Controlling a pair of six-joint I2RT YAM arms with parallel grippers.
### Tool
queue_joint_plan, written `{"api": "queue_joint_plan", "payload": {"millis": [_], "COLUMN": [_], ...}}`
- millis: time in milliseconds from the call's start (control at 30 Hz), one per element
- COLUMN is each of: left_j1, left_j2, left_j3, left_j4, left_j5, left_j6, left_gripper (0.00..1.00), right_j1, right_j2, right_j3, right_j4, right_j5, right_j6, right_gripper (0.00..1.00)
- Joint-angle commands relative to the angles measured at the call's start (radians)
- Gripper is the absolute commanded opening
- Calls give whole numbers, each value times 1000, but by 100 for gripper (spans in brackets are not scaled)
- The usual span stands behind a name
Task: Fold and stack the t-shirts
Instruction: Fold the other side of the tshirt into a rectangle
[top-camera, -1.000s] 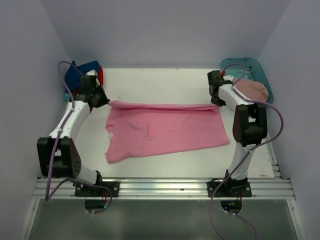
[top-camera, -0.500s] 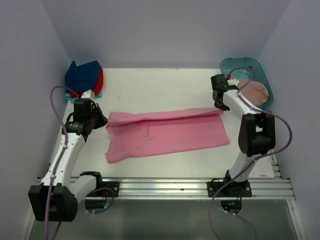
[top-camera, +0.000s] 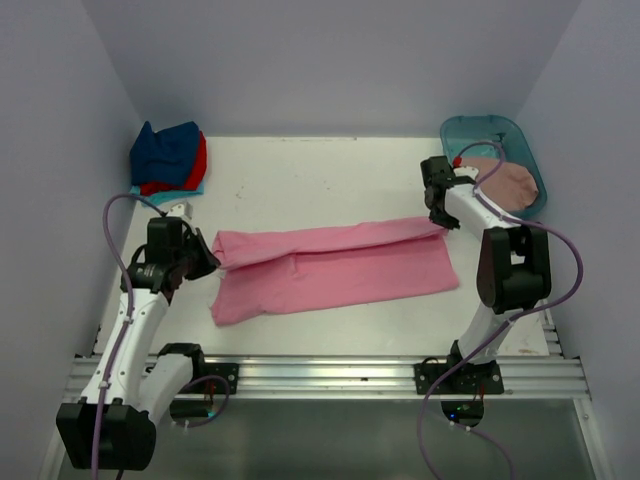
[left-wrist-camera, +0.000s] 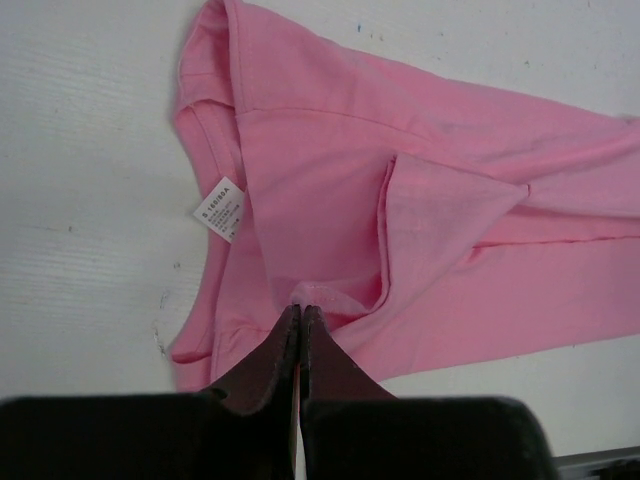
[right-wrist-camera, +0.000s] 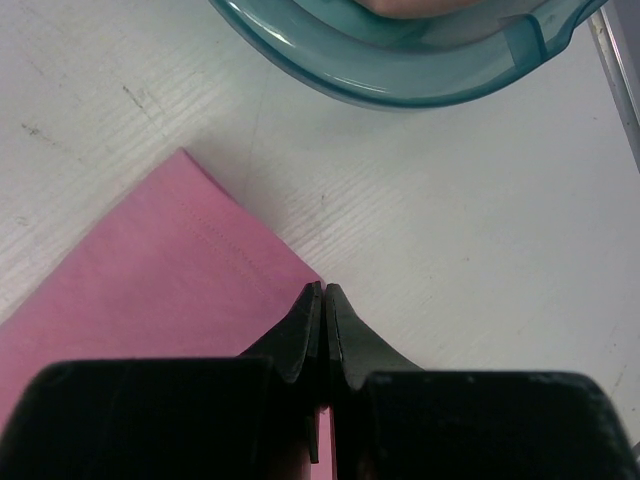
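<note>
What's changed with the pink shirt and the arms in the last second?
The left gripper and right gripper, both clamped on the bright pink t-shirt, drew its far edge toward the near side, the left farther, folding that edge over the shirt. Nothing was let go. Unchanged: the stack of navy, red and turquoise shirts, the teal tub and the dusty rose shirt in it.

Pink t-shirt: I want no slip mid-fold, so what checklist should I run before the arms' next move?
1. Left end effector shut on the pink t-shirt edge: ok.
2. Right end effector shut on its corner: ok.
3. Top layer flat: not ok, a flap bunches near the left grip.
4. Teal tub apart from the cloth: ok.
5. Folded stack apart from the cloth: ok.
</note>
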Motion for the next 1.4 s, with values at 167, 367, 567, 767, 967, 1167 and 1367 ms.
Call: {"api": "queue_joint_plan", "payload": {"millis": [167, 367, 567, 767, 967, 1167, 1367], "left_j1": [-3, -3, -3, -3, -4, -69, -225], "left_j2": [-52, -88, -234, -218, -23, 135, 238], "left_j3": [4, 4, 69, 93, -35, -93, -134], "left_j4": [-72, -127, -213, -80, 242, 420, 482], "left_j5": [24, 34, 25, 31, 132, 97, 13], "left_j6": [-9, -23, -73, -110, -162, -220, -280], "left_gripper": [0, 15, 94, 93, 6, 0, 0], "right_j1": [-5, -4, 4, 13, 19, 85, 150], "right_j2": [-11, -18, -113, -149, 6, 75, 80], "right_j3": [-29, -46, -43, -2, 58, 0, -65], "right_j4": [11, -14, -61, -21, 26, 86, 112], "right_j5": [56, 51, 5, -148, -392, -457, -408], "right_j6": [27, 36, 48, 5, -47, -39, -29], "right_gripper": [0, 20, 62, 56, 0, 0, 0]}}
